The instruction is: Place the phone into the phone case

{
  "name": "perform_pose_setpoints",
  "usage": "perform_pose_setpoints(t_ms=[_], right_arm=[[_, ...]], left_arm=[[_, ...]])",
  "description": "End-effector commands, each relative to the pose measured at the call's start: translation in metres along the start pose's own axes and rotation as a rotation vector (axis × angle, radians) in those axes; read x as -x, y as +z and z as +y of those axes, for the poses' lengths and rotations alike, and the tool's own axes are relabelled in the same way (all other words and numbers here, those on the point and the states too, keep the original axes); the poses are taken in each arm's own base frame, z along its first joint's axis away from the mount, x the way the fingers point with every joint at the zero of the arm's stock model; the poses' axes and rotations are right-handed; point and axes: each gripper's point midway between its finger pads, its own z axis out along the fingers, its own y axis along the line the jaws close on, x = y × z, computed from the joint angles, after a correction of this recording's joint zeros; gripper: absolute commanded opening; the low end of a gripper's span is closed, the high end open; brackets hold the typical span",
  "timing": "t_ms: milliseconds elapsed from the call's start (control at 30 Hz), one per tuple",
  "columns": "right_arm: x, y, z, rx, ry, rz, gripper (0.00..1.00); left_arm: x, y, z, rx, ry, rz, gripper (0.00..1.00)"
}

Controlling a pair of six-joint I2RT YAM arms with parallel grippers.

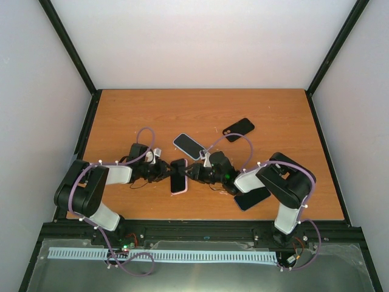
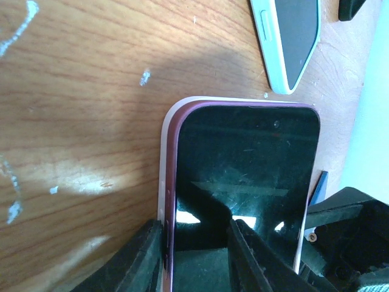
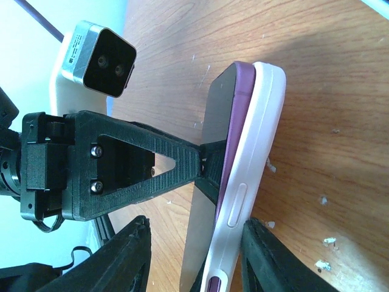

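Pinching the phone (image 2: 243,170) and phone case (image 3: 258,134) together with my left gripper (image 2: 194,243), I am straddling them with my right gripper (image 3: 196,228), fingers apart. The phone is sitting partly in; one long edge is riding proud and, I judge, needing to be pressed home.

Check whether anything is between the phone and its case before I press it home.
Nothing visible is. The phone already lies against the case, one long edge standing proud of it. The left gripper presses a finger on the screen side, outside the joint. The right gripper straddles both.
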Motion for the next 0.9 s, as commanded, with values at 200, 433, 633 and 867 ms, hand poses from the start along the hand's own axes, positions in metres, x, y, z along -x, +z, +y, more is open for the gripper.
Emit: perform_pose_setpoints(t_ms=[200, 433, 633, 867], right_arm=[[-0.002, 0.007, 0.027, 0.119, -0.026, 0.023, 0.42], [-0.006, 0.013, 0.005, 0.019, -0.019, 0.046, 0.40], [-0.009, 0.018, -0.004, -0.007, -0.012, 0.062, 0.35], [-0.011, 0.019, -0.010, -0.017, -0.010, 0.065, 0.22]], left_arm=[[-0.009, -0.002, -0.017, -0.076, 0.013, 0.032, 0.32], [-0.009, -0.002, -0.018, -0.082, 0.017, 0.036, 0.32], [-0.008, -0.001, -0.017, -0.084, 0.014, 0.034, 0.29], [-0.008, -0.001, -0.016, -0.078, 0.008, 0.033, 0.30]])
